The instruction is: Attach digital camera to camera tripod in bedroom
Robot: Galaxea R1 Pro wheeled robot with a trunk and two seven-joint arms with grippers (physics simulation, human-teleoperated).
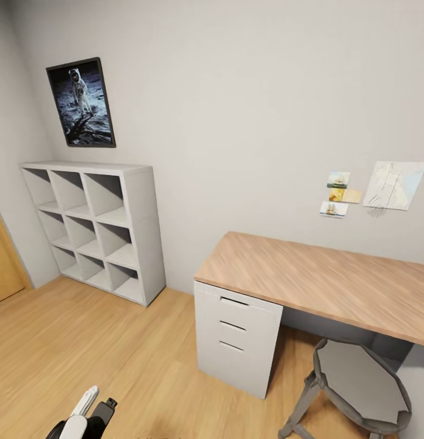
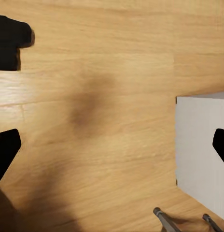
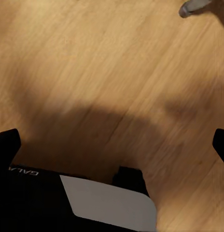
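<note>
The digital camera and the camera tripod are out of view. I face a corner of the bedroom with a light wood plank floor (image 1: 83, 341) and pale grey walls. My left gripper (image 2: 112, 150) is open above bare floor, its black fingertips (image 2: 5, 153) far apart and nothing between them. My right gripper (image 3: 112, 142) is also open over the floor, above my own black and white base (image 3: 92, 203). Part of my left arm (image 1: 83, 417) pokes in at the lower edge of the head view.
White cube shelves (image 1: 99, 228) stand against the wall at left, under a framed astronaut picture (image 1: 82, 102). A wood-topped desk (image 1: 321, 277) with a white drawer unit (image 1: 236, 341) is at right, and a grey stool (image 1: 358, 384) stands in front. Two thin grey stool legs stand near a white cabinet corner (image 2: 201, 145).
</note>
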